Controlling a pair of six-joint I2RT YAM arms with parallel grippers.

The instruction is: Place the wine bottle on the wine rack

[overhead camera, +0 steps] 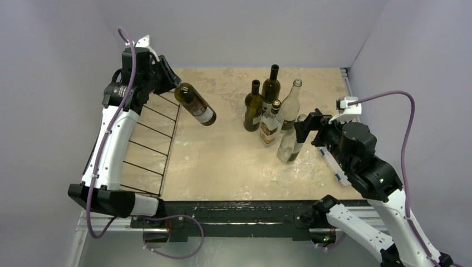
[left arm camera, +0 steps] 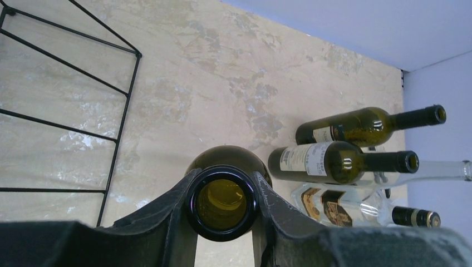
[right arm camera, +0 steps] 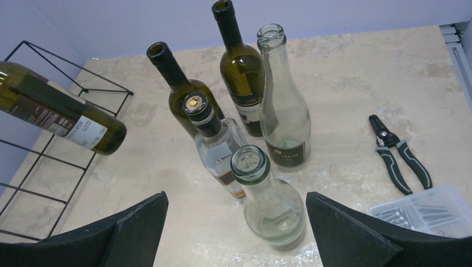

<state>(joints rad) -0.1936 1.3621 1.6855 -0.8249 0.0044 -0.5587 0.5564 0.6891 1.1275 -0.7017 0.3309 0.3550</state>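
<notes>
Step in hand: carry. The left gripper (overhead camera: 167,79) was clamped on the neck of the wine bottle (overhead camera: 196,104). The bottle hung clear of the table (overhead camera: 222,167), tilted close to horizontal with its base pointing toward mid-table. It sat near the far right corner of the wine rack (overhead camera: 170,149) and, in the top view, mostly to the right of the bars rather than above them. The rack stood on the left side of the table and carried nothing. The right gripper (overhead camera: 304,127) stood wide apart and empty, facing the 5 standing bottles (overhead camera: 271,108).

Next move, judged: swing the bottle left over the rack, line it up with the bars, and lower it until 2 rods bear it before letting go. The risk is the base catching the rack's right edge.

View notes:
- Left wrist: the open mouth of the bottle sat tight between the 2 fingers (left arm camera: 167,222). The top view hid this contact under the wrist.
- Right wrist: pliers (right arm camera: 398,153) and a clear plastic box (right arm camera: 428,211) lay at the right, behind the arm in the top view.
- Only the top view gave the rack's full length.
</notes>
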